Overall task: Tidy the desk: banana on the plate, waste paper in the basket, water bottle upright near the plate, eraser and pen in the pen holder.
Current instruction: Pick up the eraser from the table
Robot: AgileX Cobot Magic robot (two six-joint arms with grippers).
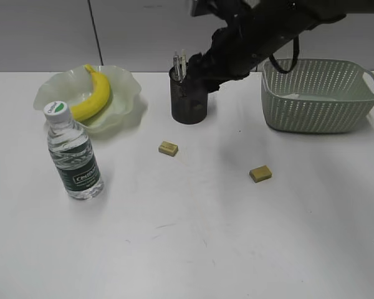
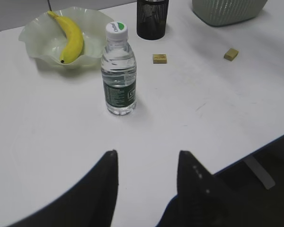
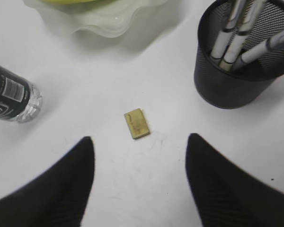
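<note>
The banana (image 1: 95, 93) lies in the wavy pale green plate (image 1: 128, 84). The water bottle (image 1: 74, 156) stands upright in front of the plate. The black mesh pen holder (image 1: 188, 99) holds several pens (image 1: 179, 64). One yellowish eraser (image 1: 168, 148) lies in front of the holder and another (image 1: 260, 173) further right. My right arm (image 1: 243, 40) hangs over the holder. Its gripper (image 3: 139, 138) is open and empty above the first eraser (image 3: 137, 124). My left gripper (image 2: 146, 153) is open and empty, high over the desk (image 1: 206, 243), short of the bottle (image 2: 118, 75). The waste paper is not clearly visible.
The pale green basket (image 1: 318, 99) stands at the back right, with a pale patch inside that I cannot identify. The desk's front edge (image 2: 255, 151) shows in the left wrist view, to the right of the left gripper.
</note>
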